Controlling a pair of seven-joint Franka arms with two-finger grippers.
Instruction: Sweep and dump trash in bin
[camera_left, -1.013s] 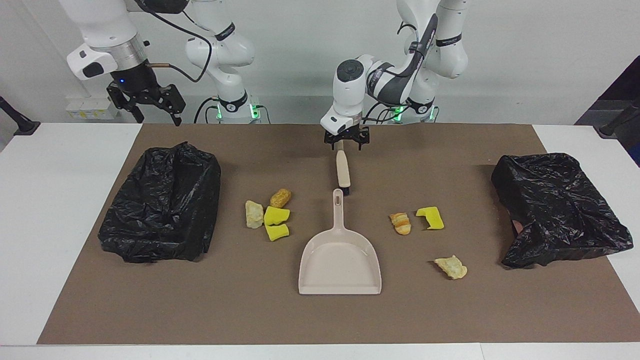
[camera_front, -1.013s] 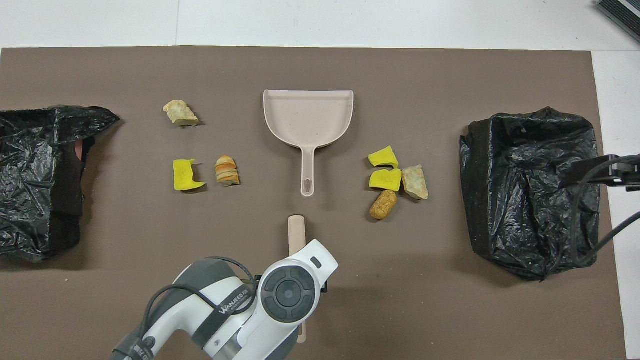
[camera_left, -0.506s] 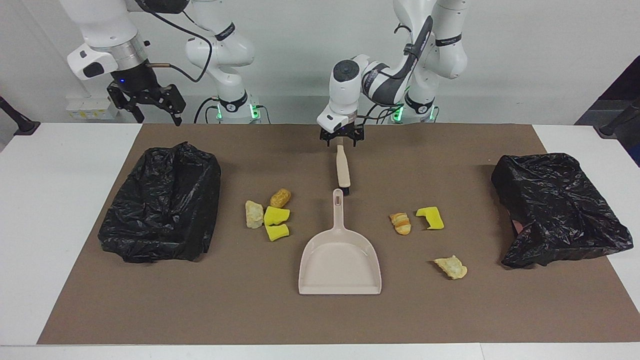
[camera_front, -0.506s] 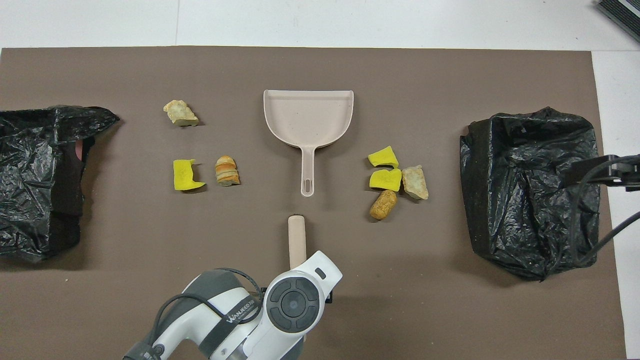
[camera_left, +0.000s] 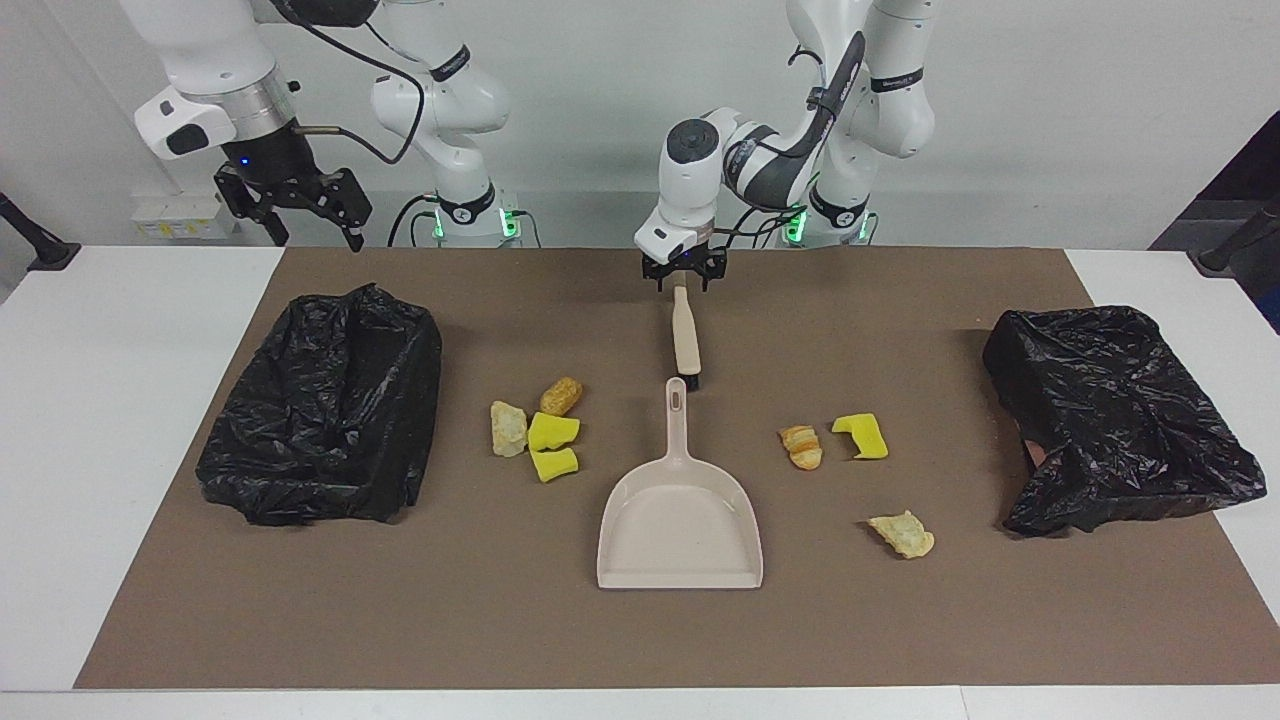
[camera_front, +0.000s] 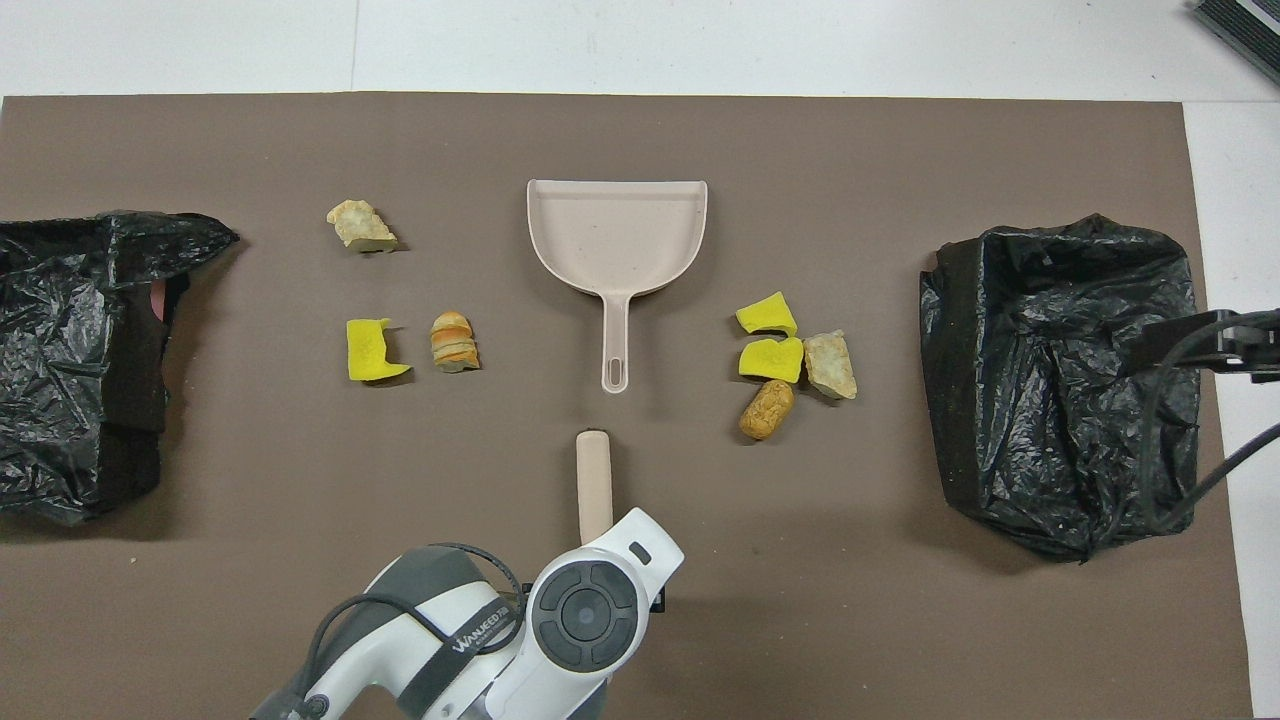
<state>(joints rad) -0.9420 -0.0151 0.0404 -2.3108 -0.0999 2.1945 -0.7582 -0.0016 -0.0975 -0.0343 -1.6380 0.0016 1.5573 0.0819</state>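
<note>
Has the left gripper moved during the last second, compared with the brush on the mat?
Yes. The left gripper has drawn back along the brush toward the robots, away from the dustpan, and now hangs over the middle of the brush.

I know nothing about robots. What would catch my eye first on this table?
Probably the pale dustpan in the middle of the brown mat, with small yellow and tan trash lumps scattered to either side of it. A black-bagged bin sits at each end of the table. The left hand hangs over the middle of a brush nearer the robots.
</note>
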